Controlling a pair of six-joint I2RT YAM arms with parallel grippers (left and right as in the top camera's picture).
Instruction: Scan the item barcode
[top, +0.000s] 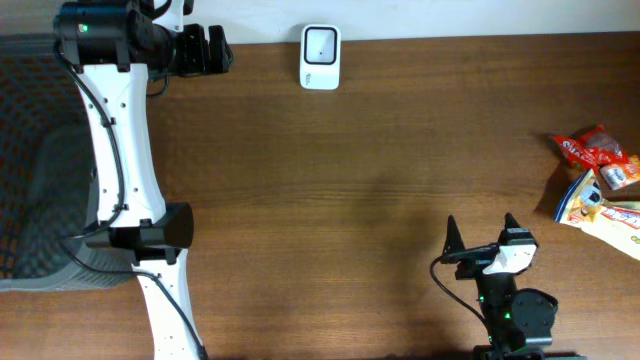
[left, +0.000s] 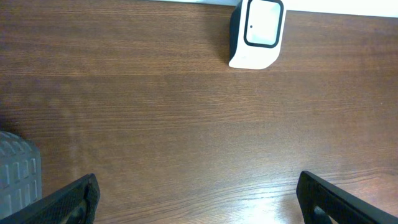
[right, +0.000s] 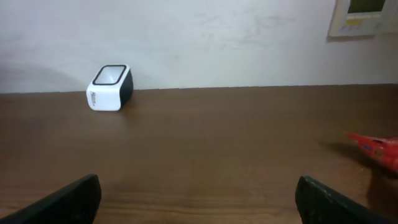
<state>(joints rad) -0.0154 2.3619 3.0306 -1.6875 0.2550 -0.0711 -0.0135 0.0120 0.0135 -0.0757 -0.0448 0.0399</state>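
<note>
A white barcode scanner (top: 320, 57) with a dark window stands at the table's far edge, also seen as the scanner (left: 257, 32) in the left wrist view and the scanner (right: 109, 88) far left in the right wrist view. Snack packets (top: 598, 181), red and blue-yellow, lie at the right edge; one red packet (right: 377, 148) shows in the right wrist view. My left gripper (top: 213, 50) is open at the far left, to the left of the scanner, holding nothing. My right gripper (top: 482, 232) is open near the front edge, left of the packets, nothing between its fingers.
The brown wooden table (top: 380, 180) fills the view. A grey mesh basket (top: 35, 190) sits on the table's left side. A pale wall (right: 199, 37) rises behind the far edge.
</note>
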